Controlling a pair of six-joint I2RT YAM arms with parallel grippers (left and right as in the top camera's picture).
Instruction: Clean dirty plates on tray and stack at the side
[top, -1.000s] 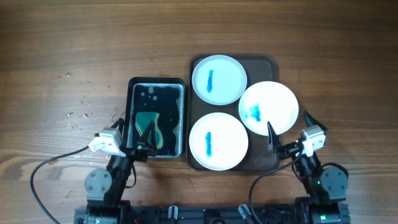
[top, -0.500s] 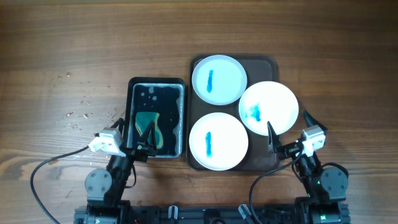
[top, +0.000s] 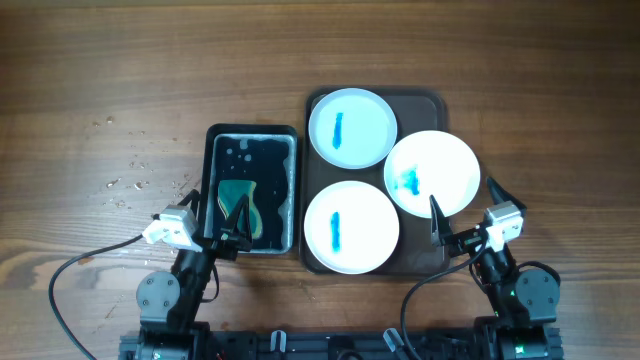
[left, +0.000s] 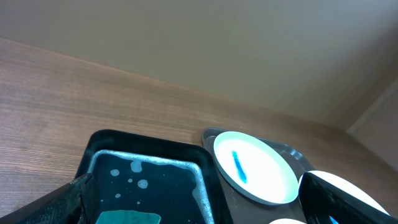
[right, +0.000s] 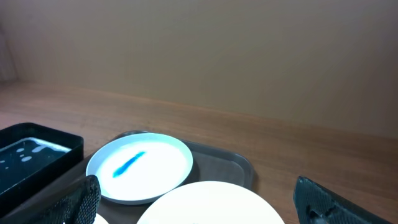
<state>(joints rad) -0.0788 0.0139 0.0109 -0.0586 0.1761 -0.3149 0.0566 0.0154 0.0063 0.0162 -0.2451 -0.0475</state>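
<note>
Three white plates with blue smears lie on a dark brown tray (top: 432, 101): a far plate (top: 351, 127), a right plate (top: 432, 174) and a near plate (top: 351, 227). A black basin (top: 251, 189) of soapy water holds a green sponge (top: 240, 200). My left gripper (top: 229, 223) is open and empty over the basin's near end. My right gripper (top: 462, 222) is open and empty at the tray's near right corner. The left wrist view shows the basin (left: 99, 142), the sponge (left: 124, 217) and the far plate (left: 255, 166). The right wrist view shows the far plate (right: 140, 167) and the right plate (right: 211, 202).
Water droplets or crumbs (top: 135, 180) speckle the wooden table left of the basin. Cables run from both grippers down to the near edge. The tray's far right corner (right: 239, 165) is bare.
</note>
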